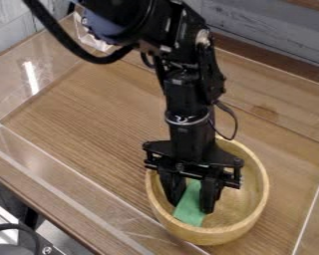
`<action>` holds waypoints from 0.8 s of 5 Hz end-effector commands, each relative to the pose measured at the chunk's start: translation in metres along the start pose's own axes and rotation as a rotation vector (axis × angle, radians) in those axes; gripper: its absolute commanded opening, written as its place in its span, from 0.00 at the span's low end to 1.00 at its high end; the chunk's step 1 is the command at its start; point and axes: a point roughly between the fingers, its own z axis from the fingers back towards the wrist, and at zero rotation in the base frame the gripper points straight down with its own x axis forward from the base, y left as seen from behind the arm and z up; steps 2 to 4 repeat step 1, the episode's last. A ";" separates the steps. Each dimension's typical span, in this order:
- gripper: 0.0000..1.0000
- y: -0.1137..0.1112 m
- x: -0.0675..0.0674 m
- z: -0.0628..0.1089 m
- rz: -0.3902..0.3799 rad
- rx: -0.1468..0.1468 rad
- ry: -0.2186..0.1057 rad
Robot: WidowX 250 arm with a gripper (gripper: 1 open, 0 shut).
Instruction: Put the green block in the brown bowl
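Sitting nearest the camera, at about five o'clock in the view, the brown bowl (215,216) rests on the wooden table (83,120), its thick pale rim close to the table's front edge. Inside its hollow, the green block (190,210) stands tilted, its lower end down near the bowl's floor toward six o'clock and its upper end rising between the black fingers (174,191) of the gripper (191,195). The gripper points steeply down into the bowl with its jaws partly closed, one on each side of the block's upper end; they seem to be pinching it, though whether the block's lower tip also touches the wood of the bowl is hard to tell. Just above the fingers, a wide black crossbar spans the bowl from about nine to three o'clock. From there the black arm (186,85) climbs almost straight up, then bends toward eleven o'clock, where a blue part and looping cables sit at the top of the view. A clear plastic wall (43,164) runs along the table's near left side, from about nine o'clock down to seven. Farther back, at twelve to two o'clock, the table ends against a grey backdrop (269,25).
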 end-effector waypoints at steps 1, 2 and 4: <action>0.00 -0.002 0.002 0.011 0.002 -0.018 -0.032; 0.00 -0.002 0.002 0.011 0.002 -0.018 -0.032; 0.00 -0.002 0.002 0.011 0.002 -0.018 -0.032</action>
